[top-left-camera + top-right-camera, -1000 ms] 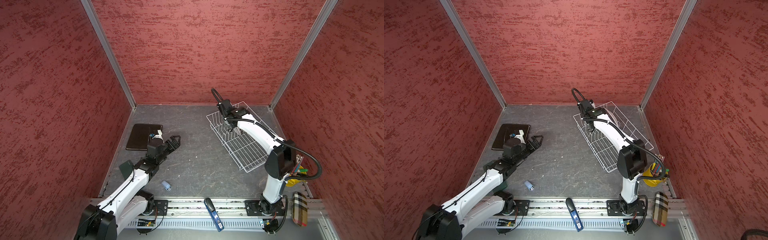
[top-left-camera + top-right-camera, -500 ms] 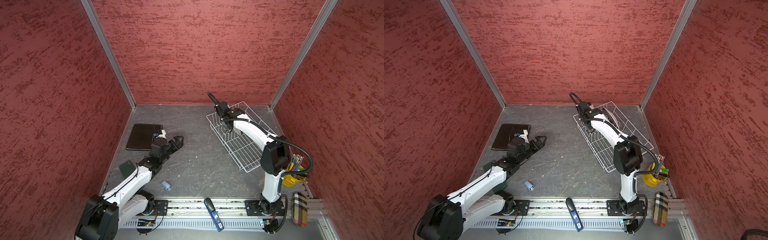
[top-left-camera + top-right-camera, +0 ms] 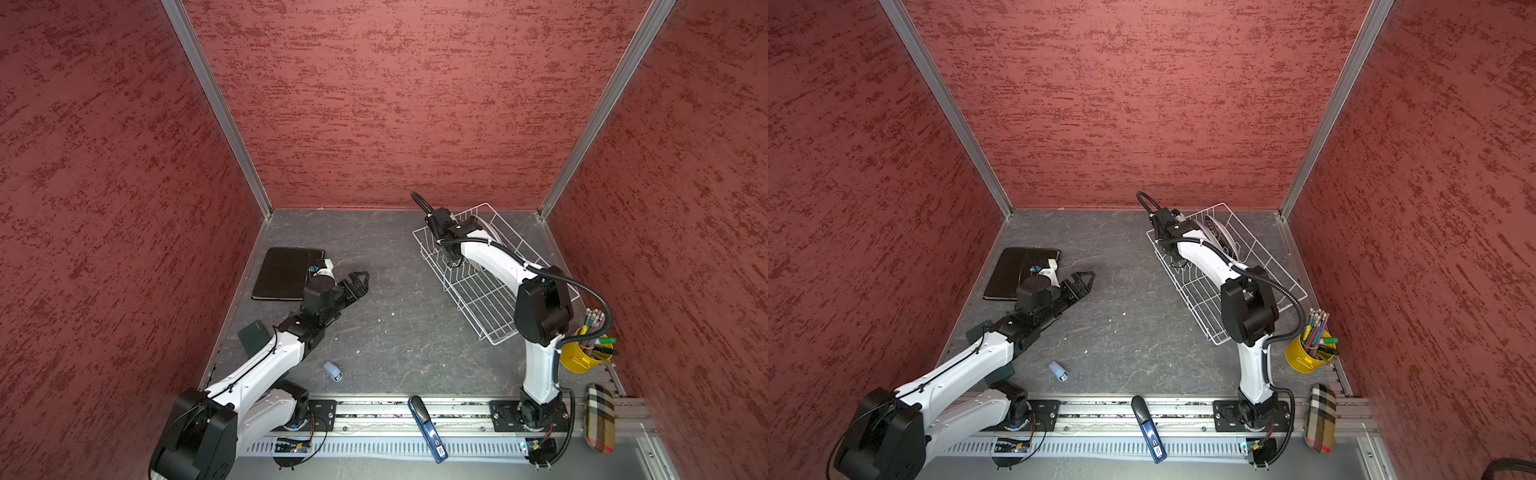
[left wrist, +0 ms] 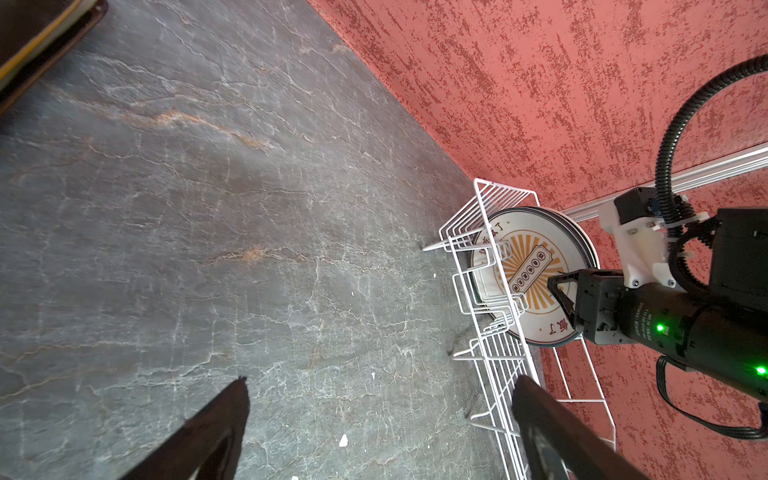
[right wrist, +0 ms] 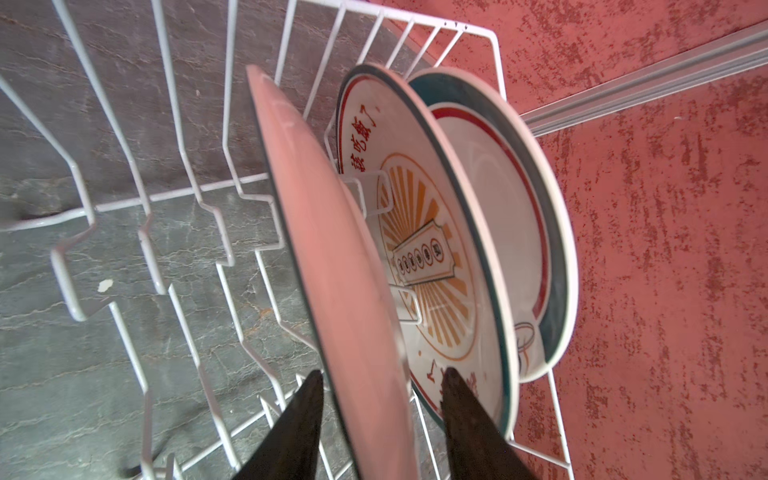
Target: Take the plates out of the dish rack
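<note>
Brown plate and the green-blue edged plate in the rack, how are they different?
The brown plate is square; the teal-rimmed plate is round. The brown plate is dark; the teal-rimmed plate is white inside. The brown plate lies flat outside the dish rack; the teal-rimmed plate stands on edge in it. Both are plates.

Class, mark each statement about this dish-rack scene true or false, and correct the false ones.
1. Three round plates stand upright in the dish rack. True.
2. The left gripper holds a plate. False: its fingers are open and empty.
3. The right gripper has its fingers either side of the nearest plate, at its rim. True.
4. A square plate stands in the rack. False: the dark brown square plate lies flat on the table, near the left arm.
</note>
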Tool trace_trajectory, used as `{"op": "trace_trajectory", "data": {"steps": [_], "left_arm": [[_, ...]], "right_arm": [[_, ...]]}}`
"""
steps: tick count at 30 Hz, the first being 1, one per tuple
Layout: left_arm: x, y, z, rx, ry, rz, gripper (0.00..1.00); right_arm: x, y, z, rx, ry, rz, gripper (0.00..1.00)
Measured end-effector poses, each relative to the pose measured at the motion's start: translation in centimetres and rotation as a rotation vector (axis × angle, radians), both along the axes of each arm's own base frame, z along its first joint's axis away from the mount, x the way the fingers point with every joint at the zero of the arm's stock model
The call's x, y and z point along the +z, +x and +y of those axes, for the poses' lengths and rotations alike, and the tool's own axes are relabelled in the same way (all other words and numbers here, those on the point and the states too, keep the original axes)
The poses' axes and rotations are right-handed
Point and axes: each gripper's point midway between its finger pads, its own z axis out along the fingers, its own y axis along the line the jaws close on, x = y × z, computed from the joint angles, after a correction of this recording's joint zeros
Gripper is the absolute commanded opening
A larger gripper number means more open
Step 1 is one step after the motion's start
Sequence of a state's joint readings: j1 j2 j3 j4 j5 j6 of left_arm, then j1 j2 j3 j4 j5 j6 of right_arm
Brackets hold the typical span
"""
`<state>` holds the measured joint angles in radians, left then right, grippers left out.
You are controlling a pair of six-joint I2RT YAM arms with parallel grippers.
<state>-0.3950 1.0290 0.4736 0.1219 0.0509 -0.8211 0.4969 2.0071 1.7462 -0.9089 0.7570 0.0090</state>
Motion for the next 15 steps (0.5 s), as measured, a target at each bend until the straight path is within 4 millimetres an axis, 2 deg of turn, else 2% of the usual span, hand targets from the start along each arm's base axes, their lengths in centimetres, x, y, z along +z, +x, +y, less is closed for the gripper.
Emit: {"op": "trace_trajectory", "data": {"steps": [5,15], "left_arm": [[0.03,-0.07,-0.14,-0.004,-0.001,0.000,0.98],[0.67,-0.22,-0.21,-0.005,-0.011,-0.017,0.98]], "right_arm": [[0.02,0.09,-0.08,-0.002,-0.007,-0.006,0.36],[-0.67,-0.14,-0.53,-0.005,-0.038,0.002,0.25]]}}
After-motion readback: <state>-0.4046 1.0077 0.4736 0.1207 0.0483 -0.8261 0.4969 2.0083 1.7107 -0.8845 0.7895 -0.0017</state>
